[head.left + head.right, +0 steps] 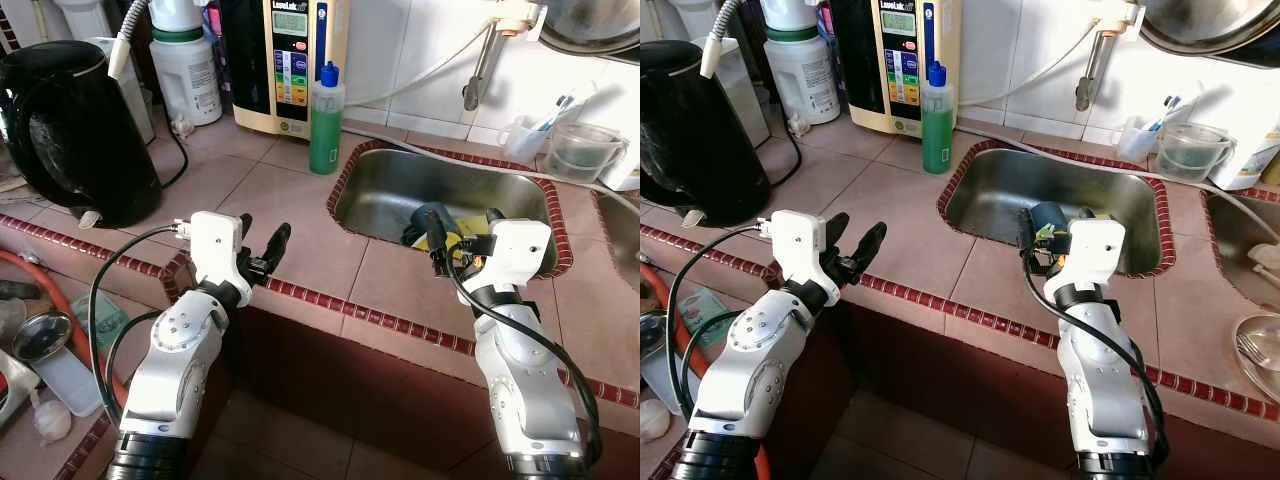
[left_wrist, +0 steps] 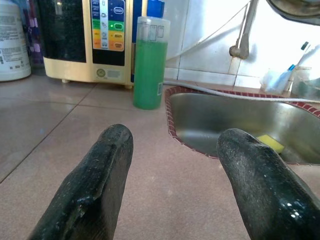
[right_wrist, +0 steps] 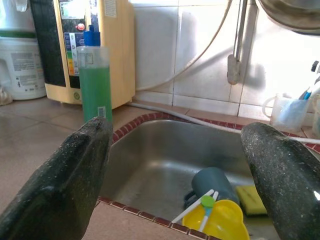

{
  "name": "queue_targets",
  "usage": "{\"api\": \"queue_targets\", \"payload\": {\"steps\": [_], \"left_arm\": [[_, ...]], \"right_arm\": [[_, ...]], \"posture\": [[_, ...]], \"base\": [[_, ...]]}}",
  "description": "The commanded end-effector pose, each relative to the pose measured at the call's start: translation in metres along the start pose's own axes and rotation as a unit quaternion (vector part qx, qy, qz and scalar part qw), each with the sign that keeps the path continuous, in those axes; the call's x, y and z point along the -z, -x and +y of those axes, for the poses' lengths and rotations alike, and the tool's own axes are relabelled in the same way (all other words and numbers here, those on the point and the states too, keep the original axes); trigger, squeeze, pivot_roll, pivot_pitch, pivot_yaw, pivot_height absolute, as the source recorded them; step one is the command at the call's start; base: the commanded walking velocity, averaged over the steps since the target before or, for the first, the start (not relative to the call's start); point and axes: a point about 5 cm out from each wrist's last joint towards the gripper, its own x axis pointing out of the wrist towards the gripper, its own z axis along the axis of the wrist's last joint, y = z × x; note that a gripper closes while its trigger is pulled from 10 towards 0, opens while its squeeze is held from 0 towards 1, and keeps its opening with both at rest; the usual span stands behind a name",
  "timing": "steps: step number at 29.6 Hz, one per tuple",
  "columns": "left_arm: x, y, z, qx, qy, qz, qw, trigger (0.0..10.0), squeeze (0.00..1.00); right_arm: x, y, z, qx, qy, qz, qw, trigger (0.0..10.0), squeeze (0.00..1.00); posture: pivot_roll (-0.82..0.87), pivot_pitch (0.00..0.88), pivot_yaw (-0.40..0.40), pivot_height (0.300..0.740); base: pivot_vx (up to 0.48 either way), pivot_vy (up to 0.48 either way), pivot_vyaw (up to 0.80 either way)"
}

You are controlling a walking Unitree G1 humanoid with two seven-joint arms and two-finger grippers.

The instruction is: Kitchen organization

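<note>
A steel sink (image 1: 372, 196) is set into the tiled counter. In it lie a dark blue-grey mug (image 3: 212, 181), a yellow cup (image 3: 226, 221) with white straws, and a yellow sponge (image 3: 251, 198). A green soap bottle (image 1: 325, 120) with a blue cap stands at the sink's left corner. My right gripper (image 1: 465, 225) hovers open over the sink's near rim, just in front of the mug, with nothing between its fingers. My left gripper (image 1: 262, 240) is open and empty above the counter tiles left of the sink, pointing toward the bottle.
A black kettle (image 1: 75, 130) stands at far left, with a white jug (image 1: 185, 70) and a cream water machine (image 1: 285, 60) at the back. The tap (image 1: 485, 65) hangs on the wall. A clear jug (image 1: 585, 150) and toothbrush cup (image 1: 525, 135) are behind the sink on the right.
</note>
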Motion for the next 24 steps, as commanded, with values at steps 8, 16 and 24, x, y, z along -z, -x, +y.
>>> {"api": "queue_targets", "payload": {"steps": [8,16,24], "left_arm": [[-0.0029,-0.0004,-0.001,0.009,-0.002,-0.005,1.0,10.0,0.0],[-0.003,-0.0001,-0.0013,0.012,-0.001,-0.004,1.0,10.0,0.0],[-0.0023,0.0001,-0.0023,0.015,-0.002,-0.002,1.0,10.0,0.0]], "right_arm": [[-0.0047,-0.001,-0.0003,-0.002,0.001,-0.008,1.0,10.0,0.0],[-0.0047,0.0,-0.0004,0.0,0.001,-0.008,1.0,10.0,0.0],[-0.004,0.001,0.0002,0.0,0.0,-0.007,1.0,10.0,0.0]], "posture": [[-0.13,0.003,0.0,0.74],[-0.14,0.004,0.002,0.74],[-0.14,0.004,0.004,0.74]], "base": [[0.0,-0.404,0.0],[0.0,-0.428,0.0],[0.0,-0.425,0.0]]}}
